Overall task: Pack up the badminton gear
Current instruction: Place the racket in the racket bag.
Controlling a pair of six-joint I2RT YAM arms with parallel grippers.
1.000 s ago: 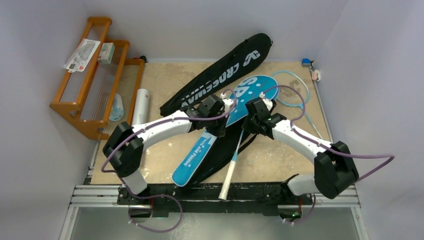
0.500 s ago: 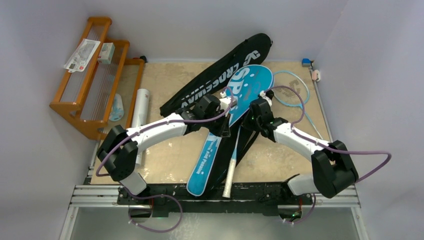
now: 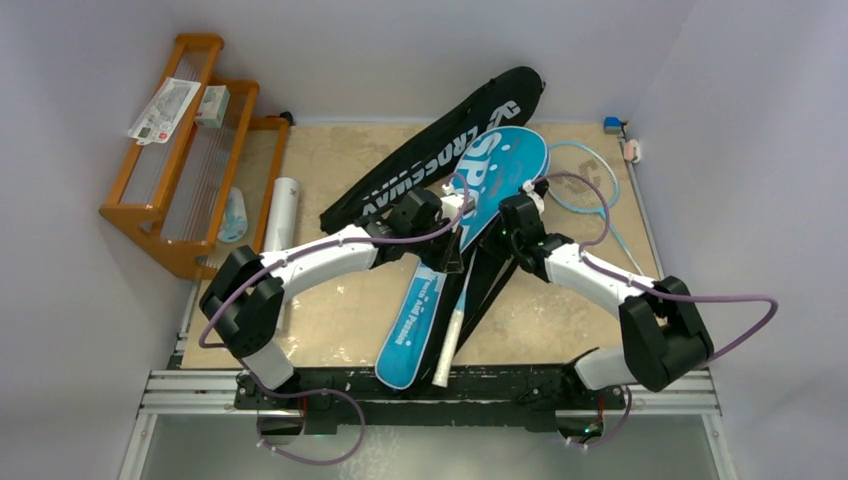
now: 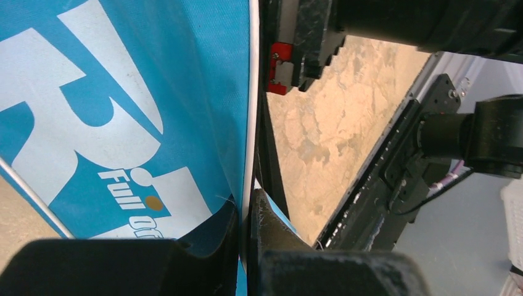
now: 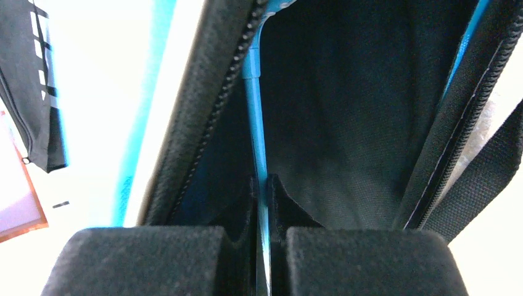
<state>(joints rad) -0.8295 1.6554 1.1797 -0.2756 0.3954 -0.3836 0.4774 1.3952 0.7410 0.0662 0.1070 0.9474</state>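
Observation:
The blue "SPORT" cover (image 3: 503,165) lies slanted across the table, its narrow tail (image 3: 408,335) near the front edge. My left gripper (image 3: 448,258) is shut on the cover's white-piped edge (image 4: 251,111). A light-blue racket runs into the open cover, its white handle (image 3: 447,345) sticking out toward me. My right gripper (image 3: 492,262) is shut on that racket's thin blue shaft (image 5: 255,117), against the cover's black lining (image 5: 345,111). The black "CROSSWAY" cover (image 3: 440,150) lies behind. A second light-blue racket head (image 3: 592,175) rests at the right. The white tube (image 3: 283,210) lies at the left.
The orange wooden rack (image 3: 170,170) stands at the far left with papers and a small box on it. A blue and a pink small item (image 3: 620,135) sit at the back right corner. Purple cables loop over both arms. The black rail (image 3: 430,385) runs along the near edge.
The blue cover's head has moved toward the back and its tail has swung right toward the near edge. The racket's handle has shifted left, close beside the cover. Both grippers stayed shut.

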